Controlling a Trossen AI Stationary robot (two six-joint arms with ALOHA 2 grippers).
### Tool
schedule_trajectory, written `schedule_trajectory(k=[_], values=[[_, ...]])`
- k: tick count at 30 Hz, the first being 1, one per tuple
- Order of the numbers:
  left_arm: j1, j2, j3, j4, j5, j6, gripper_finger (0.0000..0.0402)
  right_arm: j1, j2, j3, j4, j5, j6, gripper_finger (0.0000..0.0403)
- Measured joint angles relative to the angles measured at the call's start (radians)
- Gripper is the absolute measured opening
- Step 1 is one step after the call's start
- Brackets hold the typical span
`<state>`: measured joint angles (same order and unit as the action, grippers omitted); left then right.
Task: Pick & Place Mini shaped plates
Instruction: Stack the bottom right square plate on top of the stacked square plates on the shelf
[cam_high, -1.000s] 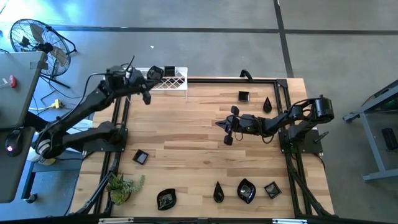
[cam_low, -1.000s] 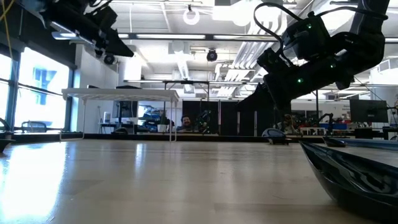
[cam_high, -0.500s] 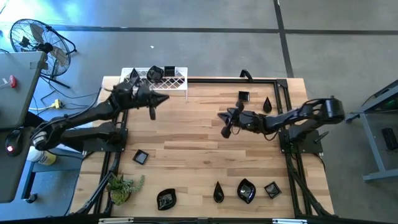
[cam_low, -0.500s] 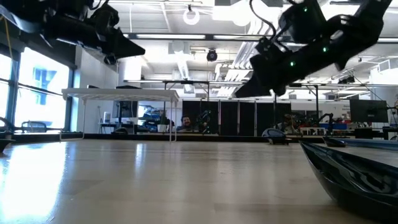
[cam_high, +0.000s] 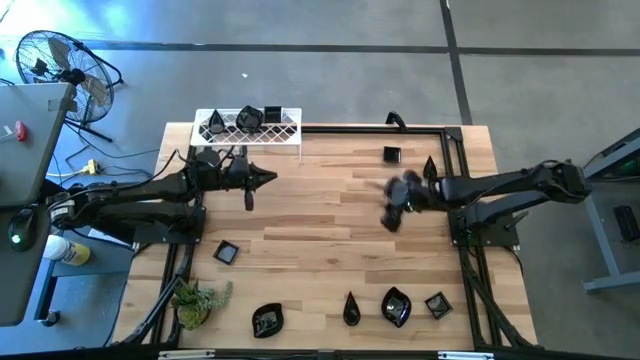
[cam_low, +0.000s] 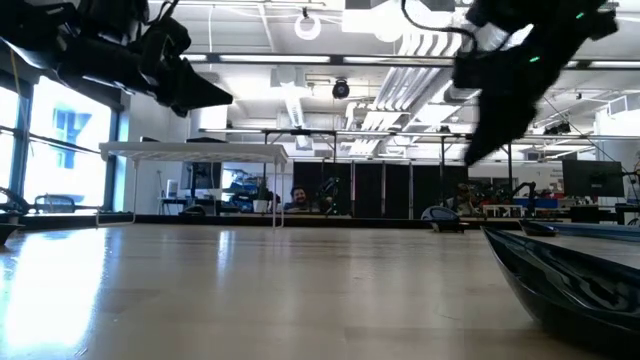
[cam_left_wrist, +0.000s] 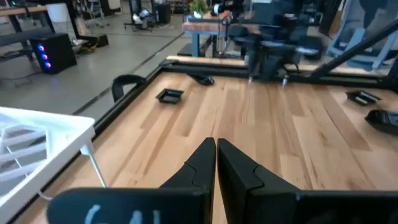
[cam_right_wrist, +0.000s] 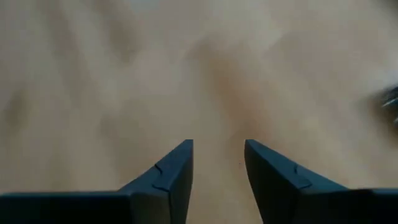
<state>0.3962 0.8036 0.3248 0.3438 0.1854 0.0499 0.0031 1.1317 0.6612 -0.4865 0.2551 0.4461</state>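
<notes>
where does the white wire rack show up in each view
High view: the white wire rack sits at the table's far edge on the left arm's side, with black plates on it.
Low view: it stands at the left, toward the back.
Left wrist view: its white corner shows beside the left hand.
Right wrist view: not in it.
Shared landmark: the small square plate by the far edge, also seen in the left wrist view.

I count seven black mini plates on my counter (cam_high: 330, 240): a square plate (cam_high: 391, 154) and a teardrop plate (cam_high: 430, 167) at the far end, a lone square plate (cam_high: 226, 252), and a near-edge row of four. Three more sit in the one white wire rack (cam_high: 250, 125). One green plant (cam_high: 195, 300). One floor fan (cam_high: 60, 65).
</notes>
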Motion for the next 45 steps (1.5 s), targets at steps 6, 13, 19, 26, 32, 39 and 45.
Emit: schedule_trajectory(k=[6,13,19,26,32,39,45], values=[[0.002,0.000,0.000,-0.002,0.002,0.001,0.0014,0.276,0.007,0.033,-0.179,-0.260,0.112,0.0145],[0.002,0.000,0.000,-0.005,0.003,0.017,0.0014,0.519,0.009,-0.004,-0.199,-0.390,0.398,0.0145],[0.002,0.042,0.000,-0.002,0.002,0.022,0.0014,0.638,0.017,-0.004,-0.151,-0.408,0.444,0.0145],[0.003,0.067,0.000,0.003,-0.018,0.009,0.0014,0.720,0.144,-0.004,-0.072,-0.451,0.400,0.0145],[0.003,0.066,0.000,0.011,-0.020,-0.002,0.0014,0.752,0.281,-0.004,0.034,-0.514,0.341,0.0144],[0.003,0.066,0.000,0.013,-0.021,-0.002,0.0014,0.795,0.341,-0.003,0.034,-0.561,0.308,0.0126],[0.003,0.066,0.000,0.013,-0.021,-0.002,0.0014,0.805,0.341,-0.002,0.003,-0.548,0.286,0.0087]])
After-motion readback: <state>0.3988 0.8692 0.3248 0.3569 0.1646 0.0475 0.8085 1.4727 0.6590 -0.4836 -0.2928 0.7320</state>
